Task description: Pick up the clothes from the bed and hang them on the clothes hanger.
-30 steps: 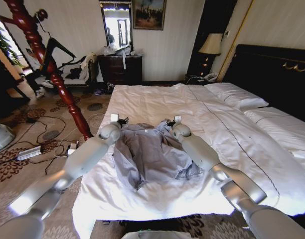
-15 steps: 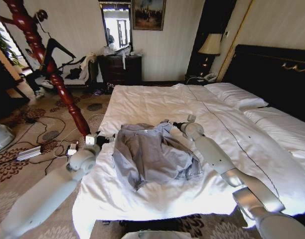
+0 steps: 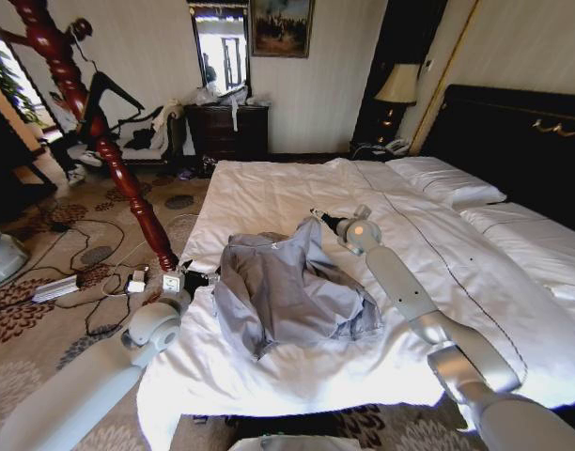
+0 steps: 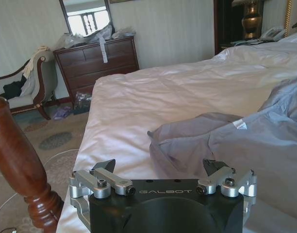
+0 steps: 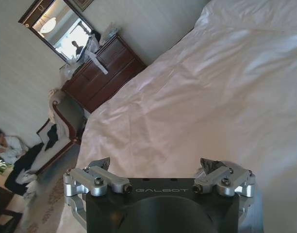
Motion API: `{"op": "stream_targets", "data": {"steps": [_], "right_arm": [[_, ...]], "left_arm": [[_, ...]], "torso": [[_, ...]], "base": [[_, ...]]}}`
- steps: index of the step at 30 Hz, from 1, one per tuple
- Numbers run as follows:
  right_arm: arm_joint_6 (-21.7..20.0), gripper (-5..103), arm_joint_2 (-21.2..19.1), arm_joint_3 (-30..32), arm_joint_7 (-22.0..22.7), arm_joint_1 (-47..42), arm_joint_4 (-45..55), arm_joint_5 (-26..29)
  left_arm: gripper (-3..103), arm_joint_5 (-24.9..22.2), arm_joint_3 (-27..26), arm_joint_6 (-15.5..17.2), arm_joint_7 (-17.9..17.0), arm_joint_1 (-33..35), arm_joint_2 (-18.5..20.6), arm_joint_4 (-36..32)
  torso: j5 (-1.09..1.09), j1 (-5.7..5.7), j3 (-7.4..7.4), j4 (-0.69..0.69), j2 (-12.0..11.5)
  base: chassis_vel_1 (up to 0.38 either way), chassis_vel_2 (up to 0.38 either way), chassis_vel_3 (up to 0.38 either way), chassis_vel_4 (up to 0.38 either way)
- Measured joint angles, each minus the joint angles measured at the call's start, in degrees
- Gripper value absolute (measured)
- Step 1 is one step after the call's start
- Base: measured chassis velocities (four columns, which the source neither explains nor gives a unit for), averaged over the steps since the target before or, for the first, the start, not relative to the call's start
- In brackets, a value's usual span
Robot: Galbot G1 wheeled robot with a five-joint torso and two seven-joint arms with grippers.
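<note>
The clothes, one blue-grey shirt (image 3: 287, 291), lie crumpled on the near left part of the bed (image 3: 297, 188), whose white duvet has a thin dark seam. My left gripper (image 3: 205, 278) hovers open at the bed's left edge, just left of the shirt's collar. In the left wrist view its fingers (image 4: 158, 163) stand wide apart, with the shirt (image 4: 245, 145) ahead of them and untouched. My right gripper (image 3: 316, 215) is open above the shirt's far right corner. In the right wrist view it (image 5: 155, 161) faces bare duvet (image 5: 187, 87). The clothes hanger hangs on the red wooden post.
A carved red wooden post (image 3: 118, 169) stands on the carpet close to the bed's left side, near my left arm. Cables and a power strip (image 3: 71, 282) lie on the floor there. A dark dresser (image 3: 226, 130) stands by the far wall, and the black headboard (image 3: 513, 141) is on the right.
Only the left gripper has left the shirt's shoulders. The left drew back to the bed's left edge. The right mainly rose. The shirt stays on the bed.
</note>
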Motion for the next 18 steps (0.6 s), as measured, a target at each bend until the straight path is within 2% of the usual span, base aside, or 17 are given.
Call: {"op": "stream_targets", "data": {"steps": [2, 3, 5, 7, 8, 10, 11, 15, 18], "right_arm": [[-0.96, 100, -2.23, -1.02, -0.04, -0.70, 0.93, -3.91], [-0.96, 100, -2.23, -1.02, -0.04, -0.70, 0.93, -3.91], [-2.54, 100, -5.57, -1.88, -0.30, -3.07, 3.31, -7.89], [-3.57, 100, -9.78, -1.84, -0.93, -8.18, 7.47, -12.82], [-3.57, 100, -9.78, -1.84, -0.93, -8.18, 7.47, -12.82], [-3.81, 100, -12.52, -0.99, -1.65, -12.05, 10.76, -15.49], [-3.93, 100, -13.78, -0.22, -1.74, -13.87, 12.59, -15.95], [-4.54, 100, -16.60, 3.52, -1.35, -19.07, 18.13, -15.58], [-5.74, 100, -19.33, 10.58, 0.12, -27.78, 26.36, -14.09]], "left_arm": [[100, 0.24, -0.82, 0.06, -0.01, 1.38, 0.03, -0.83], [100, 0.24, -0.82, 0.06, -0.01, 1.38, 0.03, -0.83], [100, 0.65, -2.00, 0.16, 0.05, 3.97, 0.08, -1.98], [100, 1.73, -3.32, 0.18, 0.44, 7.96, -0.27, -3.45], [100, 1.73, -3.32, 0.18, 0.44, 7.96, -0.27, -3.45], [100, 2.30, -3.96, 0.22, 0.63, 11.01, -0.73, -4.61], [100, 2.50, -4.14, 0.25, 0.63, 12.24, -0.91, -5.16], [100, 2.87, -4.59, 0.30, 0.67, 15.28, -1.02, -6.87], [100, 3.57, -7.13, 0.33, 1.15, 21.20, -1.19, -9.45]], "torso": [[-0.01, 0.00, 0.00, 0.04, 0.00], [-0.01, 0.00, 0.00, 0.04, 0.00], [0.01, 0.00, 0.00, -0.08, 0.00], [0.04, -0.01, -0.01, -0.11, 0.00], [0.04, -0.01, -0.01, -0.11, 0.00], [0.04, -0.01, 0.00, -0.05, 0.00], [0.01, -0.01, 0.00, -0.01, 0.00], [0.03, -0.01, -0.01, -0.05, 0.00], [0.03, -0.01, -0.01, -0.04, 0.00]], "base": [[0.000, 0.000, 0.000, 0.000], [0.000, 0.000, 0.000, 0.000], [0.000, 0.000, 0.000, 0.000], [0.000, 0.000, 0.000, 0.000], [0.000, 0.000, 0.000, 0.000], [0.000, 0.000, 0.000, 0.000], [0.000, 0.000, 0.000, 0.000], [0.000, 0.000, 0.000, 0.000], [0.000, 0.000, 0.000, 0.000]]}}
